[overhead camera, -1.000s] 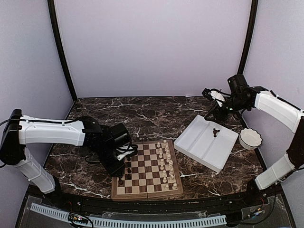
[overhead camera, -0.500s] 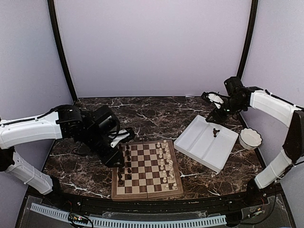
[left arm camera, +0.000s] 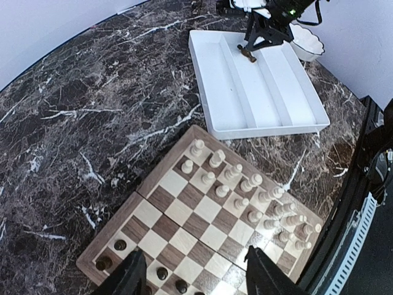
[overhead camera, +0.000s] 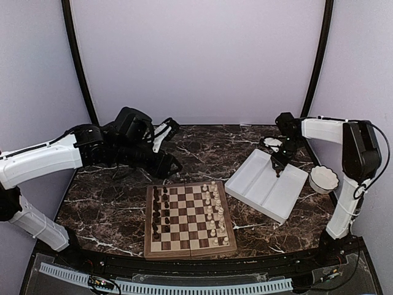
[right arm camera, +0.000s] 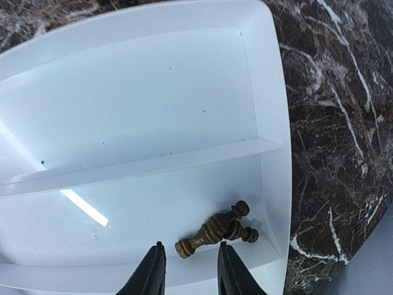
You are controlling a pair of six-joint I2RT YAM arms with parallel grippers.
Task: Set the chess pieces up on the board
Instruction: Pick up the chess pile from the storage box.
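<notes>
top, left-wrist and right-wrist views of a two-arm chess set-up. the wooden board lies flat on the dark marbled table, near its front edge and between the two arms. dark chess pieces stand upright in two columns along the board's left side. cream-white pieces stand in two columns along its right side. a white divided tray lies just right of the board, turned at an angle to it. a white scalloped bowl sits near the tray's right corner.

the left gripper is raised over the table by the board's far left, well apart from the pieces. its fingers stand apart and grip nothing. the right gripper reaches down into the tray with its fingers apart and their tips low over the tray floor. one dark brown piece lies on its side in a tray compartment, close to the end wall. its base end is just ahead of the gap between the right fingertips and is not clamped. a small knob beside its head may belong to it or to a second piece; this cannot be told.
</notes>
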